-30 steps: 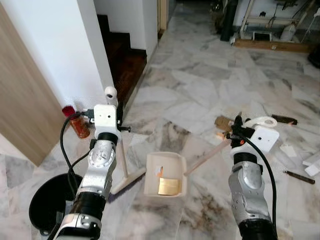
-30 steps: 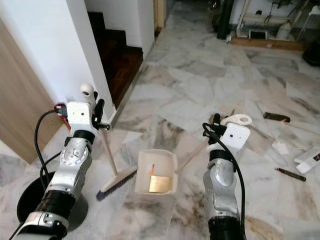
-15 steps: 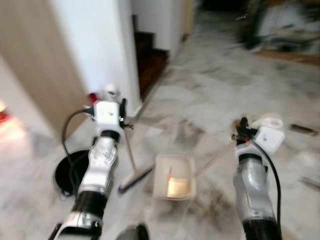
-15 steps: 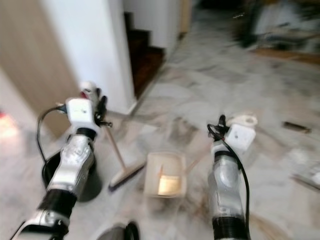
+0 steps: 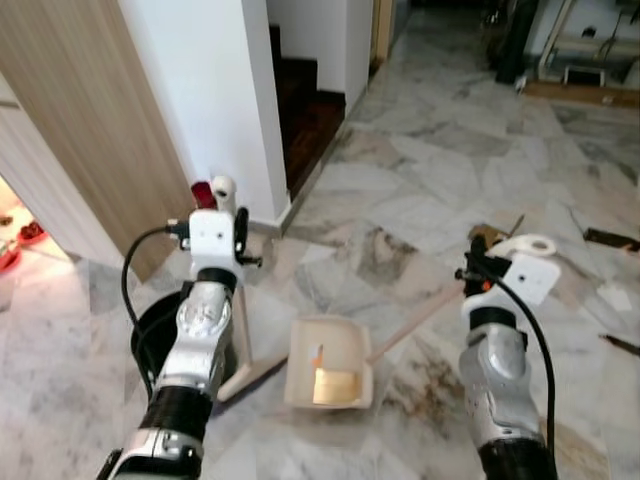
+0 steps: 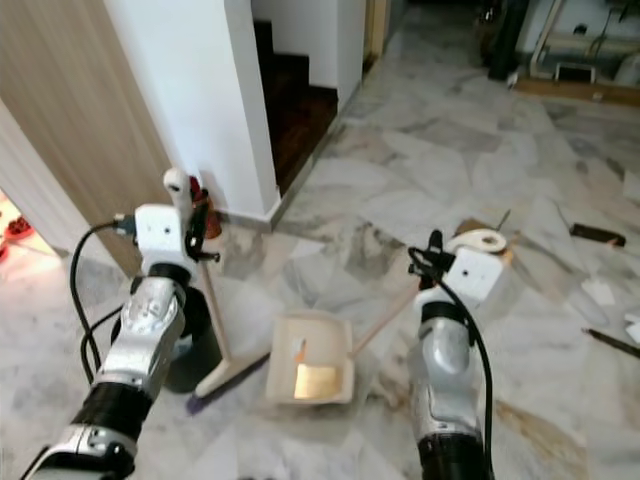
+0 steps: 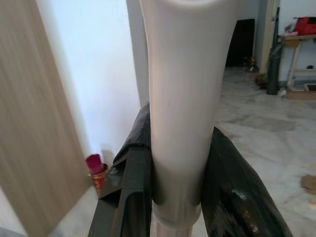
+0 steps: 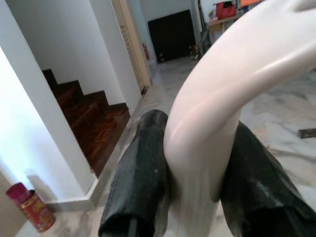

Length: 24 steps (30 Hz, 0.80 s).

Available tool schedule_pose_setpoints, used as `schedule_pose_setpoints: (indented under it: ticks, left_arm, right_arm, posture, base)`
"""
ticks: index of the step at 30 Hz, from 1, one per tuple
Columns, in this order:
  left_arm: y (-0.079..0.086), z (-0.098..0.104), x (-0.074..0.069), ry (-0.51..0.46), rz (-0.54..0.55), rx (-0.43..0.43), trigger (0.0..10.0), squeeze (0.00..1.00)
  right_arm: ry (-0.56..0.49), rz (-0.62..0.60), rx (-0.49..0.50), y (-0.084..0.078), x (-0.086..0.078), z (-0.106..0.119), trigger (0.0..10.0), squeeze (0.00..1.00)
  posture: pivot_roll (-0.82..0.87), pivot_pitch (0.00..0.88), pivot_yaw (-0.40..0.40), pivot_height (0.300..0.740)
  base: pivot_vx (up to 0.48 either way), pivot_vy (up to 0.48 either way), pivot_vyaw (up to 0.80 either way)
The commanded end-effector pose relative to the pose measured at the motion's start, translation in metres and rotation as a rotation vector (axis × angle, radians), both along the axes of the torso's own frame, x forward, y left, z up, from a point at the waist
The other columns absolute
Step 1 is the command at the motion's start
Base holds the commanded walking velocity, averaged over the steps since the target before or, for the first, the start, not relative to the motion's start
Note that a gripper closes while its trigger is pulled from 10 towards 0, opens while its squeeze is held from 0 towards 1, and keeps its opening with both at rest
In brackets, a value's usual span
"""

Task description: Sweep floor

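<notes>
Marble floor [image 5: 420, 200] spreads ahead, where the left gripper [image 7: 170, 163] clamps a light, stiff broom [image 5: 243, 330] near its handle top (a sensible hold), bristles resting below, while the right gripper [image 8: 192, 173] grips the rigid dustpan [image 5: 328, 362] by its handle end.

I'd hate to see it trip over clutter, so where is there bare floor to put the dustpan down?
Bare marble lies ahead, between the stairs and the scraps on the right. Crowded spots: the black bin and broom by the left gripper, and the litter beyond the right gripper. The dustpan already holds debris.
</notes>
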<state>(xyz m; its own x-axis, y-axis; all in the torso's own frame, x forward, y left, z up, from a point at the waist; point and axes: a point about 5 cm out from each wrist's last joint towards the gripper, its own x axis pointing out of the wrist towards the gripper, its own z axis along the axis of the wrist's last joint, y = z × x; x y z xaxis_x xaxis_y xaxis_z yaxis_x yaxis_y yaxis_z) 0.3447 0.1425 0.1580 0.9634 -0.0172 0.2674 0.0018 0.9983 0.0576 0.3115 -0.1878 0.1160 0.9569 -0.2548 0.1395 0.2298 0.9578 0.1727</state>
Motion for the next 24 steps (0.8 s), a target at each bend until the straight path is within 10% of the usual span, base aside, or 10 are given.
schedule_pose_setpoints:
  ticks: [1,24]
  left_arm:
    - [0.0027,0.0113,0.0004,-0.051,0.000,0.003,10.0,0.00]
    - [0.0032,0.0107,0.0014,-0.040,0.001,0.003,10.0,0.00]
  right_arm:
    - [-0.059,0.011,0.012,0.0043,0.0031,0.0127,10.0,0.00]
    - [-0.055,0.011,0.013,0.0043,0.0029,0.0115,10.0,0.00]
  posture:
    - [-0.02,0.019,0.036,0.740]
    - [-0.02,0.009,0.038,0.740]
  base:
    - [0.000,0.000,0.00]
    - [-0.198,0.000,0.00]
